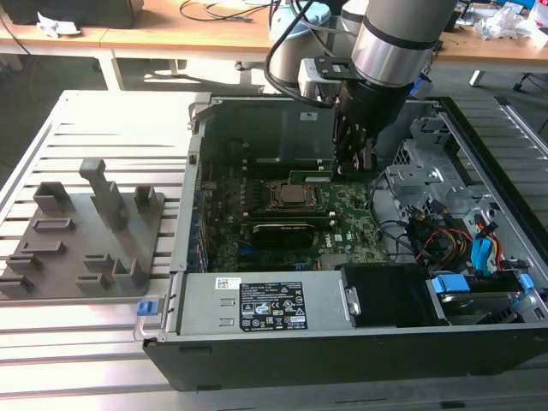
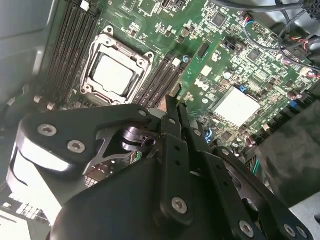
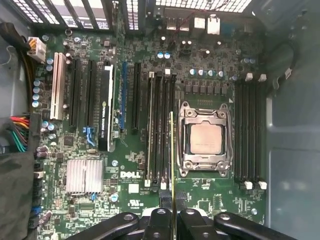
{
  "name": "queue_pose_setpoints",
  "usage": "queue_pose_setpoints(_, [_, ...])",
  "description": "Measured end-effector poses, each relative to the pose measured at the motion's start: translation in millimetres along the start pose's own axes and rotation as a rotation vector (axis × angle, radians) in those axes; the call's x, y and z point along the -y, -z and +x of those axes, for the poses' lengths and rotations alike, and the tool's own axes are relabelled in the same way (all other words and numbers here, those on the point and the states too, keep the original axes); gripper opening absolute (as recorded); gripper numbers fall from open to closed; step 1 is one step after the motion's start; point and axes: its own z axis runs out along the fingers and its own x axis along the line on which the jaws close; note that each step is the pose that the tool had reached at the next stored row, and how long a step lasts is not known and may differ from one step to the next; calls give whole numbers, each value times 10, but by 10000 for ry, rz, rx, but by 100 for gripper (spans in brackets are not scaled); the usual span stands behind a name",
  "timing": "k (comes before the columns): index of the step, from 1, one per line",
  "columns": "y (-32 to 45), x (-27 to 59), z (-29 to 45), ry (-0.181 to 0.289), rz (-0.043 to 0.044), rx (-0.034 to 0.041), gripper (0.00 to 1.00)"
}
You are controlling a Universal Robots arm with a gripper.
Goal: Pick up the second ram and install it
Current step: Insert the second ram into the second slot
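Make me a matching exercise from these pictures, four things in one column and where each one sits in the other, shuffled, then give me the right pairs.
Things:
1. second ram
2. CPU socket
3. grey holder tray
4. silver heatsink

Places:
A. outside the computer case, toward the exterior view's left
B. edge-on between the fingers of the gripper, above the memory slots beside the socket
C. on the motherboard, between two banks of memory slots
D. on the motherboard, near the expansion slots

Pairs: 1-B, 2-C, 3-A, 4-D
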Motion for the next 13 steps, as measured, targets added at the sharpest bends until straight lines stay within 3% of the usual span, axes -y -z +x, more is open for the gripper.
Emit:
queue_pose_setpoints(5, [-120,2,9,-3,1,-4,13])
queue_pose_setpoints(10, [-216,-315,6,-4,10,56,13])
queue_pose_setpoints(13, [-322,-364,2,-344,37,80,13])
